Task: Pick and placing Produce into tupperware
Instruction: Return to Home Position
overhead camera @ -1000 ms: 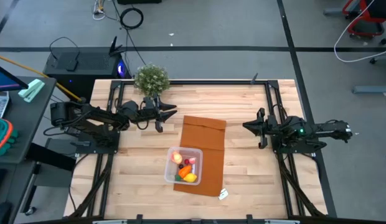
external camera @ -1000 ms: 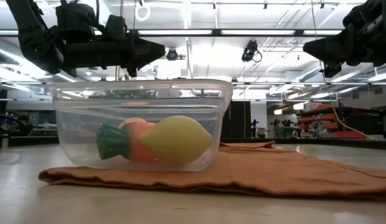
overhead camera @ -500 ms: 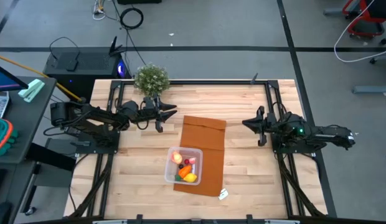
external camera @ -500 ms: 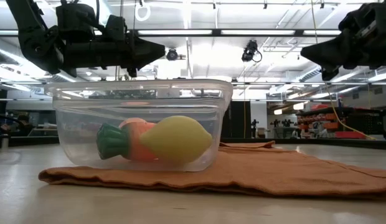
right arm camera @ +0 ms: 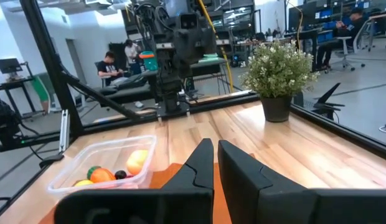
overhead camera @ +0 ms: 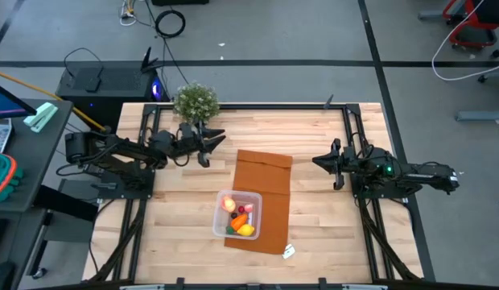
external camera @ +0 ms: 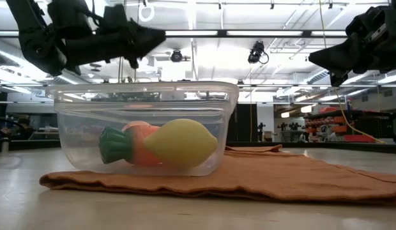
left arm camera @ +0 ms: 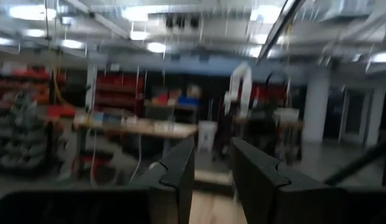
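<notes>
The clear tupperware (overhead camera: 237,213) stands on the brown-orange mat (overhead camera: 261,181), near the table's middle. Inside it lie the yellow lemon (external camera: 182,144), the orange carrot (external camera: 140,150) with its green top, a red-yellow peach (overhead camera: 228,204) and tiny red pieces. My left gripper (overhead camera: 224,135) hangs in the air left of the mat's far end, above table height (external camera: 161,35). A narrow gap shows between its fingers (left arm camera: 211,165), which hold nothing. My right gripper (overhead camera: 315,159) hovers right of the mat, shut and holding nothing (right arm camera: 215,155). It points left across the mat's far part.
A bushy green potted plant (overhead camera: 195,102) stands at the table's far edge, close behind my left gripper. A small white scrap (overhead camera: 288,251) lies by the mat's near right corner. Black frame rails run along both table sides. Bare wood lies near and right of the mat.
My left gripper has risen a little and tipped its fingertips upward, drifting slightly toward the far edge. My right gripper has barely moved. The tupperware and the produce have stayed put.
</notes>
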Controlling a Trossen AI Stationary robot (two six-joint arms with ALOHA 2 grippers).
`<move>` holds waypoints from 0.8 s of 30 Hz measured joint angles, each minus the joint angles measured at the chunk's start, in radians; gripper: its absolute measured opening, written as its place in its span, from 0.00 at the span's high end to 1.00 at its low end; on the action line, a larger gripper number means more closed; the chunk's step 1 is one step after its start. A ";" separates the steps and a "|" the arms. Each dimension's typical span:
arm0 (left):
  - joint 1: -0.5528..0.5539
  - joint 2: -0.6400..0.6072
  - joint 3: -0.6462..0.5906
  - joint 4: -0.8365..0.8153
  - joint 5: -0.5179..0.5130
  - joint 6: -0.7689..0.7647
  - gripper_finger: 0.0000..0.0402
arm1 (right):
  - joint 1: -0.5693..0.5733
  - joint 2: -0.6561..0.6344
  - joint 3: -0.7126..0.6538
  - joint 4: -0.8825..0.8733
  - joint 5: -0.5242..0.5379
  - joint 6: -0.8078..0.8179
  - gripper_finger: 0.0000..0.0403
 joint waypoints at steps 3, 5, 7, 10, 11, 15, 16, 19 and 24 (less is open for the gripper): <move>-0.001 0.000 0.000 0.069 0.002 -0.010 0.73 | 0.000 0.000 0.000 0.000 0.000 0.003 1.00; -0.010 -0.015 -0.008 0.072 0.001 -0.004 0.75 | 0.000 0.000 0.000 -0.003 0.000 0.005 1.00; -0.022 -0.039 -0.026 0.077 0.000 0.013 0.77 | 0.000 0.000 0.000 -0.006 0.000 0.009 1.00; -0.039 -0.101 -0.087 0.102 -0.045 0.051 0.81 | 0.000 0.000 0.000 -0.012 0.000 0.012 1.00; -0.045 -0.131 -0.110 0.120 -0.071 0.069 0.82 | 0.000 0.000 0.000 -0.013 0.000 0.012 1.00; -0.061 -0.274 -0.193 0.123 -0.116 0.099 0.88 | 0.000 0.000 -0.001 -0.015 0.000 0.012 1.00; -0.065 -0.304 -0.215 0.121 -0.114 0.099 0.90 | 0.000 0.000 -0.001 -0.015 0.000 0.013 1.00; -0.070 -0.388 -0.272 0.120 -0.112 0.099 0.94 | 0.000 0.000 -0.001 -0.016 0.000 0.015 1.00; -0.073 -0.486 -0.283 -0.042 -0.094 0.098 0.98 | 0.000 0.000 -0.001 -0.018 0.000 0.030 1.00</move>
